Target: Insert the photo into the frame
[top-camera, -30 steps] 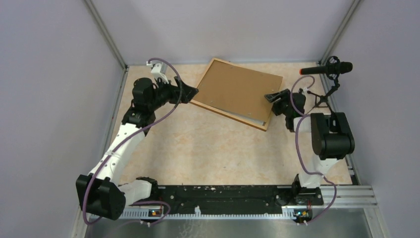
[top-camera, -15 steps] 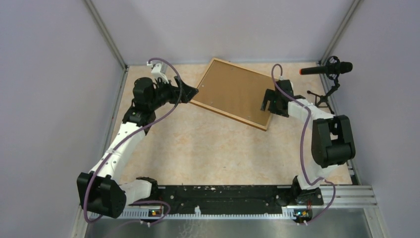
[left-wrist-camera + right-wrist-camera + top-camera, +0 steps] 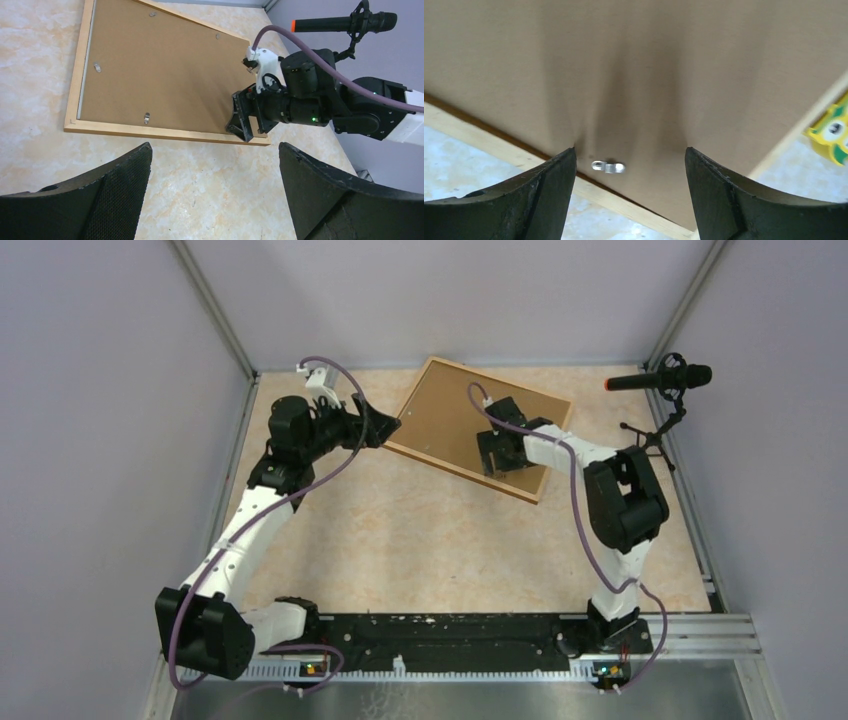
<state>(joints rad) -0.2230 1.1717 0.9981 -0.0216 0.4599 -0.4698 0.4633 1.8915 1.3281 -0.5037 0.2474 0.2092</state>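
Top external: frame (image 3: 150, 131) lies back-up at 12 o'clock on the table (image 3: 400, 540). My right pincer (image 3: 497, 452), released, hangs over its backing board (image 3: 440, 425) toward 4 o'clock. My left pincer (image 3: 385, 428), released, is at its 9 o'clock corner.

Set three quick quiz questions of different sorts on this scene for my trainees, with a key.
1. True or false: the right gripper is over the backing board.
2. The left gripper is nearest which part of the frame? A. its left corner B. its right corner C. its middle
3. Fill in: the right wrist view shows a small metal ____ between the fingers.
Key: 1 true; 2 A; 3 clip.
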